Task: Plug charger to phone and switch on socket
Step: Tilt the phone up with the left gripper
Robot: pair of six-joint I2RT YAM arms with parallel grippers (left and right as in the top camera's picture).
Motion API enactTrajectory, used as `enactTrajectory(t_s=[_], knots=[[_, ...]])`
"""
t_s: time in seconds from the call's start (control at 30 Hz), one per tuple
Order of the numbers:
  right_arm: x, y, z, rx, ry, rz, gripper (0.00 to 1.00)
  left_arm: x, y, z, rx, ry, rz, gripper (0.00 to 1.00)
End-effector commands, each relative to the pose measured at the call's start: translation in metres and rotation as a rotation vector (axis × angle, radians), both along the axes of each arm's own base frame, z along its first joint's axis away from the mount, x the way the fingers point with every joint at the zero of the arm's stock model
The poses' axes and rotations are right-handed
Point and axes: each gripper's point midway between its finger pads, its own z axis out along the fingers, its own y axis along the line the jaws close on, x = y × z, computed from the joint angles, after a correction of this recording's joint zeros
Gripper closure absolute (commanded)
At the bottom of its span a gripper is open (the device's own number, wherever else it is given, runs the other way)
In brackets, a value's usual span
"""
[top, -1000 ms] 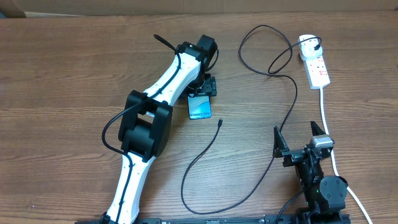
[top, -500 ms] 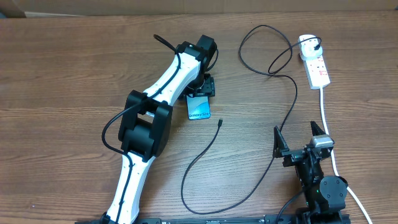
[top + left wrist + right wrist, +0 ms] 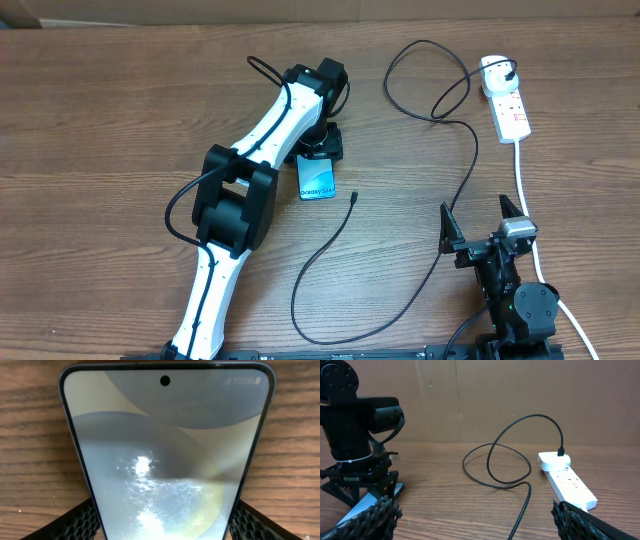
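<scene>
The phone (image 3: 318, 180) lies flat on the table with its light blue screen up. My left gripper (image 3: 322, 150) is shut on its far end. In the left wrist view the phone (image 3: 165, 450) fills the frame, and both fingers of the left gripper (image 3: 162, 530) press on its edges. The charger cable (image 3: 468, 180) loops across the table. Its connector tip (image 3: 354, 197) lies free just right of the phone, and its white adapter (image 3: 495, 68) sits in the socket (image 3: 512, 110). My right gripper (image 3: 483, 228) is open and empty, near the front edge.
The socket's thick white cord (image 3: 525, 190) runs down the right side past my right gripper. In the right wrist view the cable (image 3: 495, 460) loops ahead, the socket (image 3: 570, 485) lies at right and the left arm (image 3: 355, 435) stands at left.
My left gripper has shifted the phone slightly toward the front and turned it a little. The cable and the right arm have not moved.
</scene>
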Motion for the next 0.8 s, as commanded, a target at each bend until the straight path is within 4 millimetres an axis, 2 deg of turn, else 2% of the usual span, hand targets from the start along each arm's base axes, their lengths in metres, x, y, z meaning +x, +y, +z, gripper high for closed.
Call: enactTrajectory(t_s=[0.0, 0.13, 0.5, 0.77], knots=[[0.000, -0.001, -0.002, -0.004, -0.004, -0.006, 0.00, -0.003, 0.001, -0.011, 0.016, 0.030, 0.009, 0.25], [0.000, -0.001, -0.002, -0.004, -0.004, -0.006, 0.00, -0.003, 0.002, -0.011, 0.023, 0.027, 0.007, 0.09], [0.000, -0.001, -0.002, -0.004, -0.004, -0.006, 0.00, -0.017, 0.004, -0.032, 0.038, 0.063, 0.000, 0.08], [0.000, -0.001, -0.002, -0.004, -0.004, -0.006, 0.00, -0.014, 0.001, -0.037, 0.029, 0.044, -0.004, 0.09]])
